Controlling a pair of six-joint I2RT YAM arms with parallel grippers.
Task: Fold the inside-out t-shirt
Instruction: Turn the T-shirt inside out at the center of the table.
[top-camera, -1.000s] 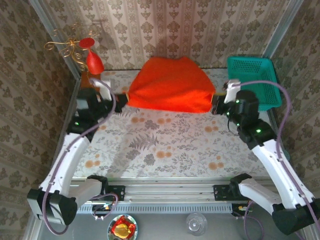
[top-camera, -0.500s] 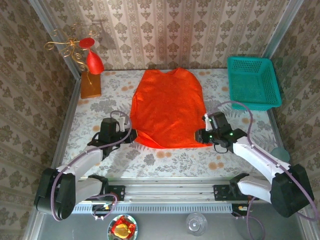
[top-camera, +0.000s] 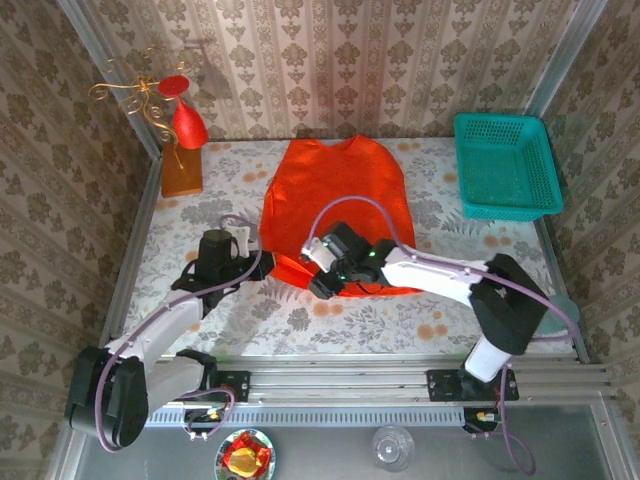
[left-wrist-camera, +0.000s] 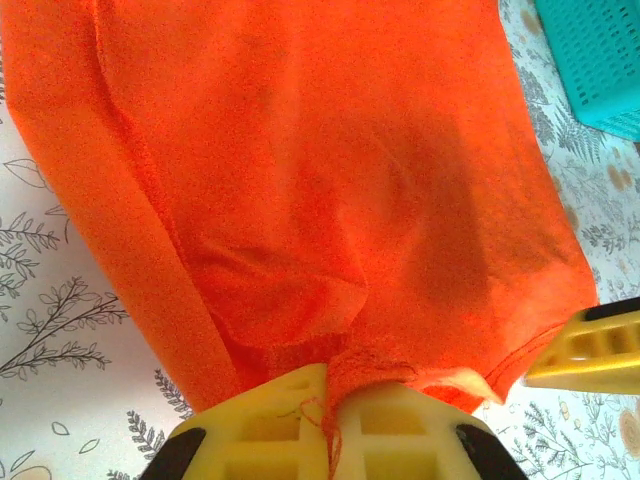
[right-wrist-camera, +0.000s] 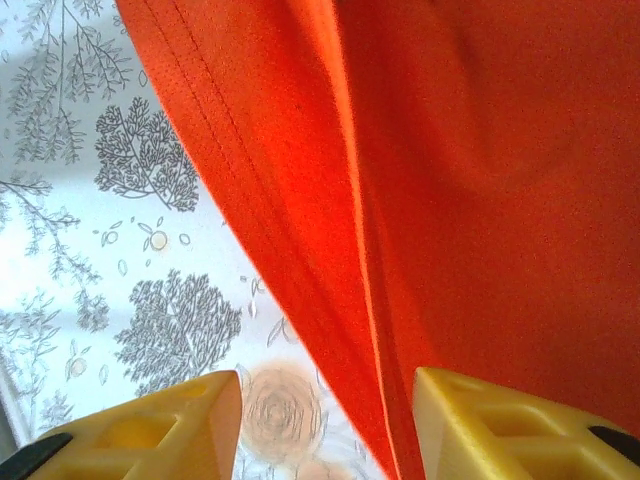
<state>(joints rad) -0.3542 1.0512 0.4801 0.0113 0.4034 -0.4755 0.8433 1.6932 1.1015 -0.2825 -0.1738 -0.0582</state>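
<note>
t-shirt (top-camera: 340, 195) hem pinched in left end effector (left-wrist-camera: 330, 405), right end effector (right-wrist-camera: 325, 400) agape over it, teal basket (top-camera: 500, 120) apart

Orange-red t-shirt (top-camera: 335, 200), floral-print table (top-camera: 250, 322), teal basket (top-camera: 500, 170), yellow fingers (right-wrist-camera: 150, 425)

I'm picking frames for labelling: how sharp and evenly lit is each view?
Top external: sharp, evenly lit. Left wrist: t-shirt slightly soft, a darker shadow patch right of centre. Right wrist: tablecloth overexposed at left, yellow fingers blurred up close.
</note>
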